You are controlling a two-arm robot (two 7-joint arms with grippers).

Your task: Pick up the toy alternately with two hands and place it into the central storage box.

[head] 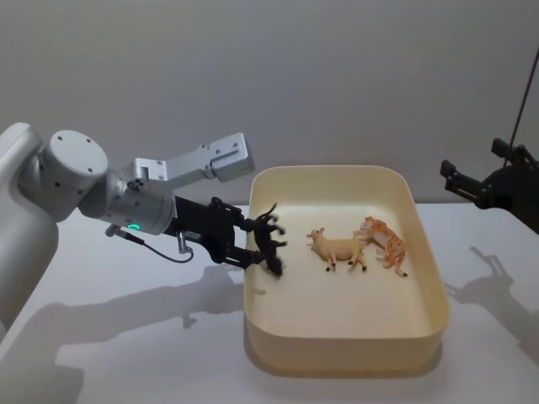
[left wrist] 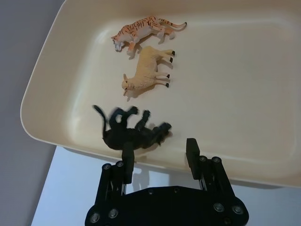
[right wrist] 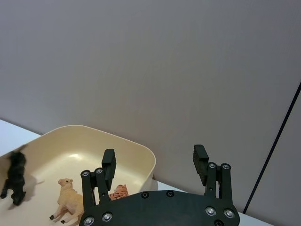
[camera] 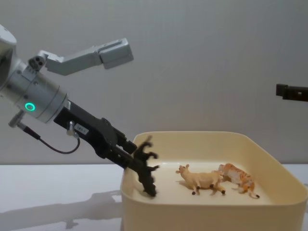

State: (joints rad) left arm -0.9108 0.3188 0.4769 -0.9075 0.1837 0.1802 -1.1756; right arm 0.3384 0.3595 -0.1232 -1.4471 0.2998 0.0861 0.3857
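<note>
The cream-yellow central storage box (head: 345,355) sits on the white table. My left gripper (head: 251,241) reaches over the box's left rim, open, its fingers (left wrist: 127,157) spread apart. A black toy animal (head: 271,239) hangs blurred just off the fingertips inside the box, against one finger (left wrist: 134,132) and not clamped. From the chest view the black toy (camera: 146,169) is upended near the box's left wall (camera: 216,216). On the box floor lie a cream toy sheep (head: 337,248) and an orange striped tiger (head: 387,244). My right gripper (head: 456,179) hovers open and empty, high at the right (right wrist: 154,162).
The white table (head: 126,337) spreads to the left and right of the box. A grey wall stands behind. A thin dark pole (head: 524,93) rises at the far right, behind the right arm.
</note>
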